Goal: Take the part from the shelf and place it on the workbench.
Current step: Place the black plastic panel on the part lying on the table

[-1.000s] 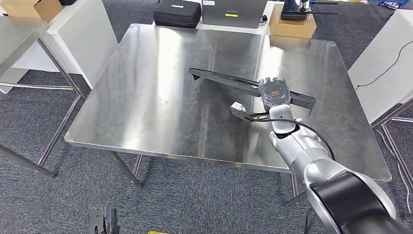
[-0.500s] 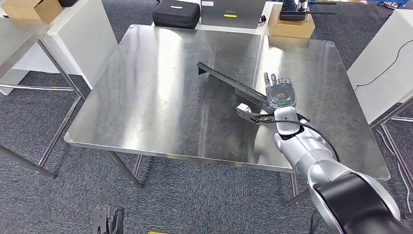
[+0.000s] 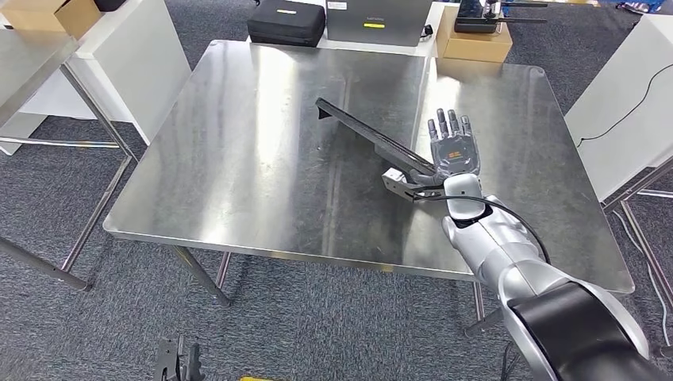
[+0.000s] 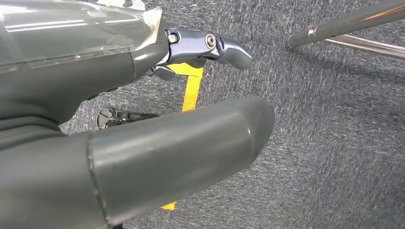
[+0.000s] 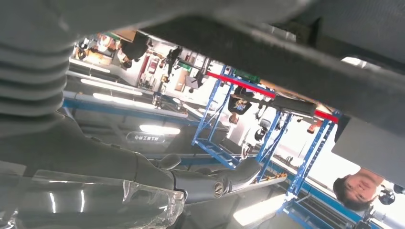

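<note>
The part [image 3: 373,139], a long dark metal bar, lies slantwise on the steel surface [image 3: 238,159], right of the middle. Its far end points toward the back left corner, and its near end runs down to the right hand [image 3: 453,151]. A small pale bracket piece [image 3: 394,179] sits at that near end, just beside the wrist.

The right hand is over the surface toward the right edge, palm down, its fingers [image 3: 449,125] stretched out straight and spread apart, pointing toward the back edge. They are wrapped around nothing. The near end of the bar passes at or under the heel of the hand; whether the two touch cannot be told. The silver right arm comes in over the front edge near the front right corner.

The left hand [image 4: 157,143] hangs low above grey carpet [image 4: 334,143], with a strip of yellow tape [image 4: 191,90] on the floor beneath it. Its thick thumb and one darker finger stand apart with nothing between them.

Beyond the back edge sit a black case [image 3: 286,21] and a cardboard box [image 3: 474,44].
</note>
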